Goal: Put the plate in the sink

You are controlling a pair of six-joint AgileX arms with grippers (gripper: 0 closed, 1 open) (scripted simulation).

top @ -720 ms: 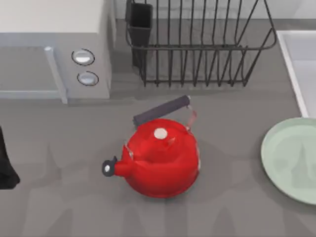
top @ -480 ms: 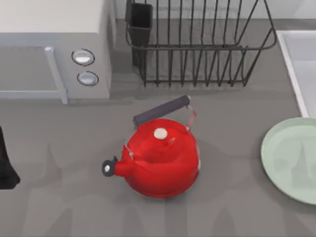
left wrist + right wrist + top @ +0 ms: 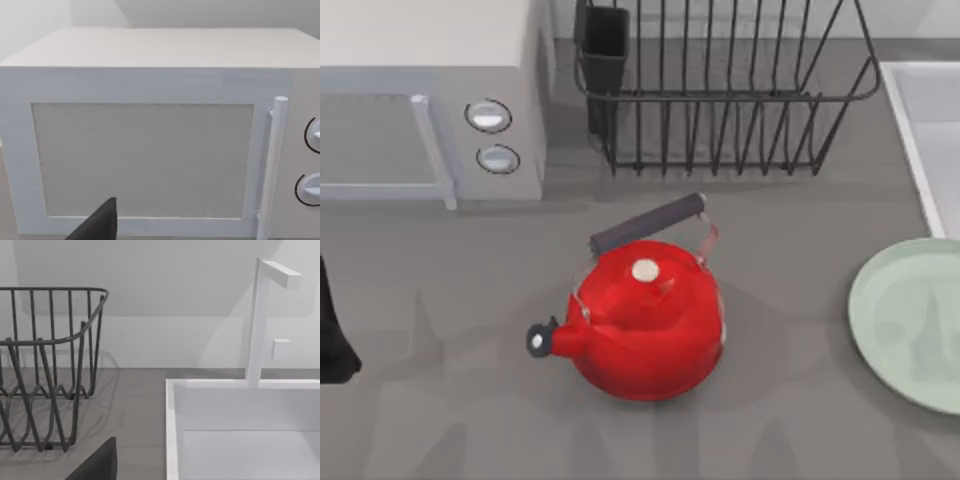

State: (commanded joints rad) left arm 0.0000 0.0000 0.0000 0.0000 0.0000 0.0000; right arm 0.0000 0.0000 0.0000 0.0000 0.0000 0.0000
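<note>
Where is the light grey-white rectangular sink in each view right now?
Top view: the light grey-white rectangular sink is cut by the right edge, above the pale mint-green round plate.
Left wrist view: not in it.
Right wrist view: lower right, under the white faucet.
Shared landmark: the black wire dish rack beside it.

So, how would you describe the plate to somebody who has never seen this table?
Start at the red kettle in the middle of the table, then look to the right edge. The plate lies flat there, just in front of the sink. It is the only round, pale mint-green, shallow thing; the black rack stands farther back.
</note>
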